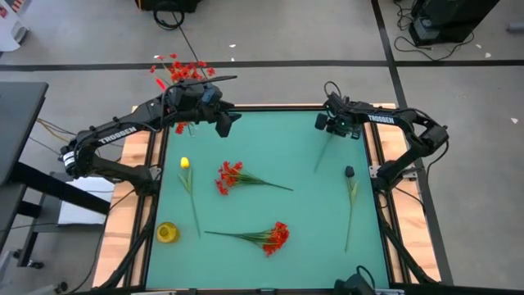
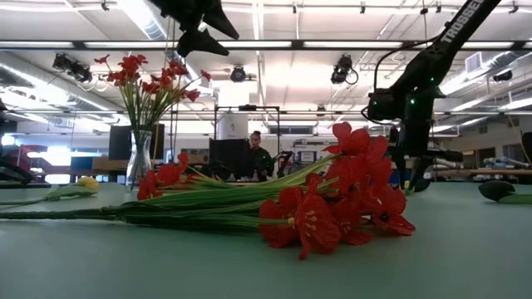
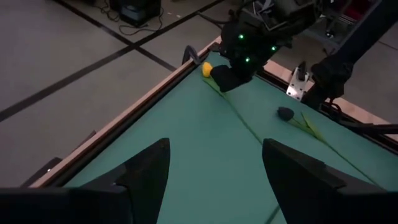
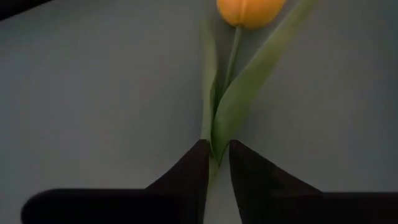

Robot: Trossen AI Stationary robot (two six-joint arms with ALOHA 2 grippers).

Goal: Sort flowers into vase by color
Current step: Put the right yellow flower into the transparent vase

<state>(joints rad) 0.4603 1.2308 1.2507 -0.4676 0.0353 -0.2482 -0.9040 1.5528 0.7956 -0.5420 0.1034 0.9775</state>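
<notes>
Smooth green table (image 1: 270, 205) bears slender-stemmed yellow tulip (image 4: 249, 9).

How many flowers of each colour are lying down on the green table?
Red sprays: 2
Yellow tulips: 2
Dark-budded flower: 1
Total: 5

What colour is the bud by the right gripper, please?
Yellow-orange bud, right gripper; clearest in the right wrist view.
</notes>
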